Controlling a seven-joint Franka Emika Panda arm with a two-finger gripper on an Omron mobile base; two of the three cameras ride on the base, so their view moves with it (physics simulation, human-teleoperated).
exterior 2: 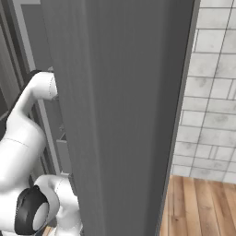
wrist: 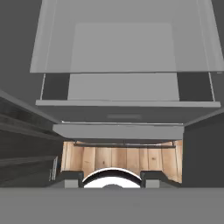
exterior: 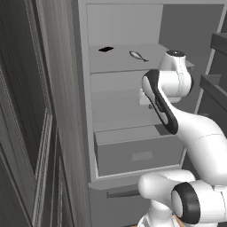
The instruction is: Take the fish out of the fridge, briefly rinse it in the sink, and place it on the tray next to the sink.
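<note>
Left base view: fridge (exterior: pixel 133 88) stands open; fish (exterior: pixel 138 56) lies on upper shelf (exterior: pixel 119 60) beside a flat black blob (exterior: pixel 106 49), untouched, arm reaching in below it. Right base view: fridge door (exterior 2: pixel 120 115) blocks the interior. Hand view: end effector (wrist: pixel 112 177) looks down over drawer (wrist: pixel 124 116), tips moderately apart, holding nothing.

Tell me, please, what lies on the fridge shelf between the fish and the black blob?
Nothing: in the left base view, the shelf between the fish and the black blob is bare.
</note>
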